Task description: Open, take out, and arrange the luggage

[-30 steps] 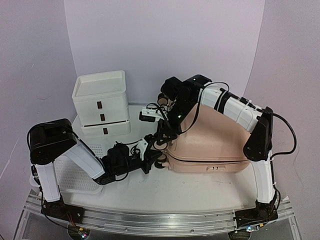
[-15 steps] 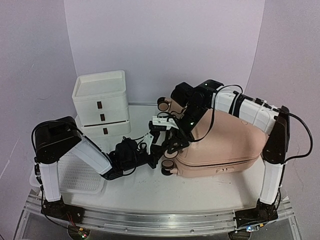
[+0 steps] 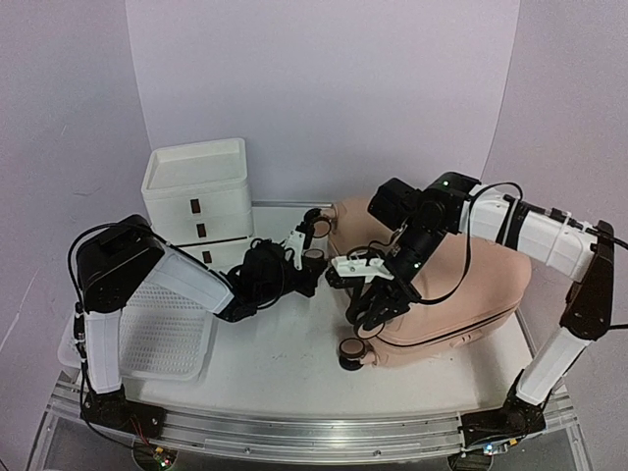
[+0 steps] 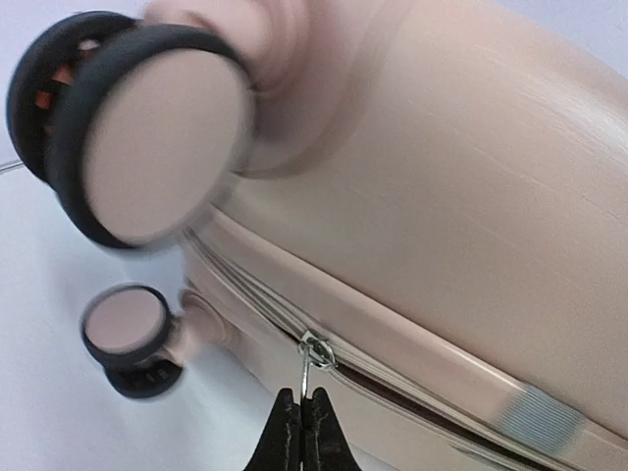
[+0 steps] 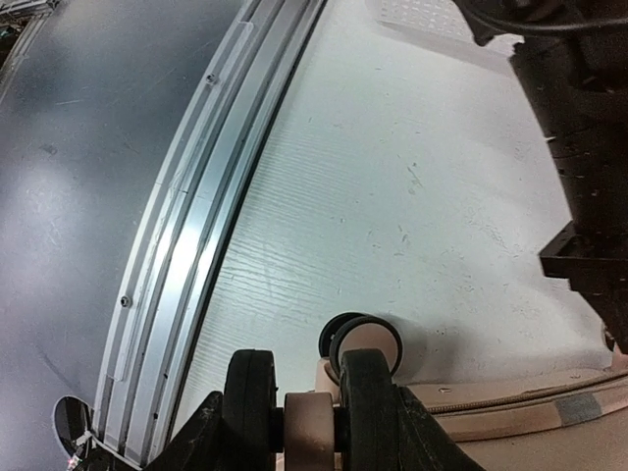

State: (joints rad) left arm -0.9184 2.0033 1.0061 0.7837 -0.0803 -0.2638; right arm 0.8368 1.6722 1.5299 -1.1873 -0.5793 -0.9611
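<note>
L gripper (image 4: 302,417) is pinched fully shut on the zipper pull (image 4: 314,355); the ring sits right above my fingertips, tab nipped between them. R gripper (image 5: 312,437) is closed partway round a caster wheel (image 5: 309,407), one finger either side of its twin black tyres. I read that as the brace.

The luggage (image 3: 461,280) lies on the table (image 3: 285,368), right of centre. Its long axis runs approx left-right in the top view, wheel end pointing toward the L arm. Both grippers work that wheel end, L coming in from the left, R reaching over from above.

What matters for the next move: the zip seam leads off from the pull along the shell, away from the L gripper and toward the R arm's side. L arm is nearer and already has the pull, so it's L's job. My guess is the drag has to stay parallel to the seam, w/ R keeping the case from sliding. Can't tell how much of the zip is already undone; the seam beside the pull looks dark but it's unclear.
</note>
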